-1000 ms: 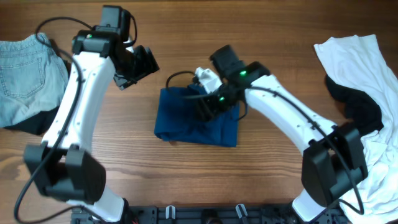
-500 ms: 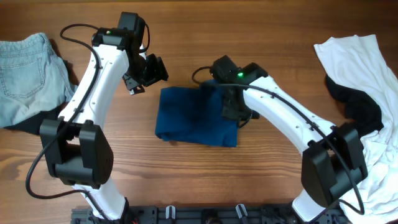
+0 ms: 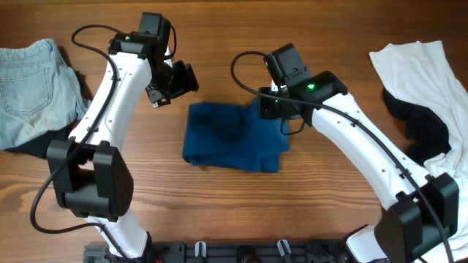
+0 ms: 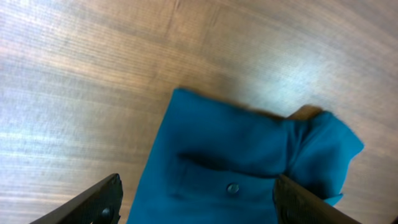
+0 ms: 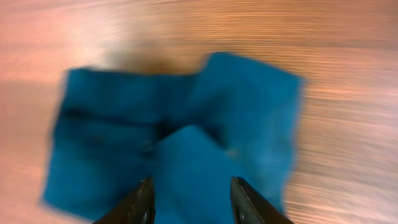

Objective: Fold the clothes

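Observation:
The dark blue T-shirt [image 3: 232, 136] lies folded into a small rough rectangle at the table's middle. It fills the lower part of the left wrist view [image 4: 249, 162] and the blurred right wrist view [image 5: 180, 143]. My left gripper [image 3: 183, 79] is open and empty, hovering above the table just beyond the shirt's far left corner. My right gripper [image 3: 269, 108] is closing and empty over the shirt's far right corner, above the cloth.
Pale denim jeans [image 3: 33, 84] over a black garment [image 3: 36, 142] lie at the left edge. A white garment [image 3: 439, 95] with a black one [image 3: 428, 131] on it is piled at the right edge. Bare wood surrounds the shirt.
My right gripper has let go of the shirt's fold and drawn back toward the far right, closing. The left arm came down a little and is still moving.

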Available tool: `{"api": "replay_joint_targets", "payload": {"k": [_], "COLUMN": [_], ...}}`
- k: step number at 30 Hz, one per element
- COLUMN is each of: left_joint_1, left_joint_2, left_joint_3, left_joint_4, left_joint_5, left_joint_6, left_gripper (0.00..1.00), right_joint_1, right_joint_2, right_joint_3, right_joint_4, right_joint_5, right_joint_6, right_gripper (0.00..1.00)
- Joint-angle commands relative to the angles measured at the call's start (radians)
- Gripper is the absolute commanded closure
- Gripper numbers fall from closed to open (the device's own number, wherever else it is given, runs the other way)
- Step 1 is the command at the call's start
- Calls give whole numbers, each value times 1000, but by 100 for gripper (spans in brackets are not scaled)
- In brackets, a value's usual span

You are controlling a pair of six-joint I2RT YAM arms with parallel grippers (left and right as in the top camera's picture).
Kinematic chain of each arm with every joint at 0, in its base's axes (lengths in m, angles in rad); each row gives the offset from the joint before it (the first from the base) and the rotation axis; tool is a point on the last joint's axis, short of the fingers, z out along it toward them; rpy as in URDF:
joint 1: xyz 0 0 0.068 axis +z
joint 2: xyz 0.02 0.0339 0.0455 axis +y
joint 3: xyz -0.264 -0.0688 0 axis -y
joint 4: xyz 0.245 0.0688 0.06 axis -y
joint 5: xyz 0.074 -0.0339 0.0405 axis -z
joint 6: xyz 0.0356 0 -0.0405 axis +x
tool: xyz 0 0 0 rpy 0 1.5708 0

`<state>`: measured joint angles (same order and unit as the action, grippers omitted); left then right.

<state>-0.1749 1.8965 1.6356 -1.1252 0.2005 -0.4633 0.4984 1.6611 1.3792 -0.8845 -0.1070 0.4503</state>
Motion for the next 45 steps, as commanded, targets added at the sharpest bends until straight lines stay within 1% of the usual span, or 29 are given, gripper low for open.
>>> {"api": "replay_joint_targets", "payload": {"k": [1,3,4,8,10,12,16,18,19,21,22,23,25,27,28,30,32,33,35,37,38,40,45], "left_joint_1": [-29,-48,-57,-66,-66,-66,-66,-65,-64,-65,-69,-71,-72,-66,-55,-35,-25,-25,-28,-40,-47,-72,-132], "left_joint_2": [18,36,53,147,200,248,295,295,295,295,295,295,276,224,172,105,64,61,77,110,126,188,317], "left_joint_3": [-1,-1,-1,-1,-1,-1,-2,-5,-6,-7,-7,-7,-6,-6,-3,-3,-3,-3,-3,-3,-3,-3,-3], "left_joint_4": [74,110,124,146,136,98,-101,-181,-225,-283,-310,-327,-345,-321,-269,-148,-2,84,179,222,224,222,262], "left_joint_5": [11,11,8,9,18,25,32,-3,-16,-5,14,30,62,62,68,103,126,152,246,355,375,381,410], "left_joint_6": [70,120,143,145,145,145,147,146,146,145,146,146,147,145,142,142,143,145,191,266,294,304,330], "left_gripper": [22,21,21,21,21,21,29,28,27,26,25,25,27,26,26,22,5,0,0,0,0,0,0], "right_joint_1": [14,29,39,46,46,44,-2,-58,-100,-182,-212,-238,-268,-274,-273,-272,-272,-272,-272,-272,-272,-272,-272], "right_joint_2": [76,123,146,181,181,181,181,181,181,181,181,180,175,156,129,78,35,18,10,11,11,11,11], "right_joint_3": [-18,-62,-95,-256,-311,-354,-359,-355,-348,-309,-277,-233,-127,-31,8,20,20,20,20,19,19,19,19], "right_joint_4": [-25,-47,-45,-3,-14,-15,15,62,112,216,234,225,156,65,25,-1,-16,-28,-53,-74,-75,-77,-82], "right_joint_5": [-212,-208,-204,-201,-175,-99,37,124,177,193,194,193,193,193,193,156,86,58,45,46,45,45,31], "right_joint_6": [-132,-119,-93,0,32,84,103,101,85,-47,-92,-124,-141,-141,-136,-132,-132,-129,-125,-125,-125,-113,-106], "right_gripper": [63,69,70,77,78,78,77,77,77,76,76,76,75,73,73,72,71,71,70,69,67,65,64]}}
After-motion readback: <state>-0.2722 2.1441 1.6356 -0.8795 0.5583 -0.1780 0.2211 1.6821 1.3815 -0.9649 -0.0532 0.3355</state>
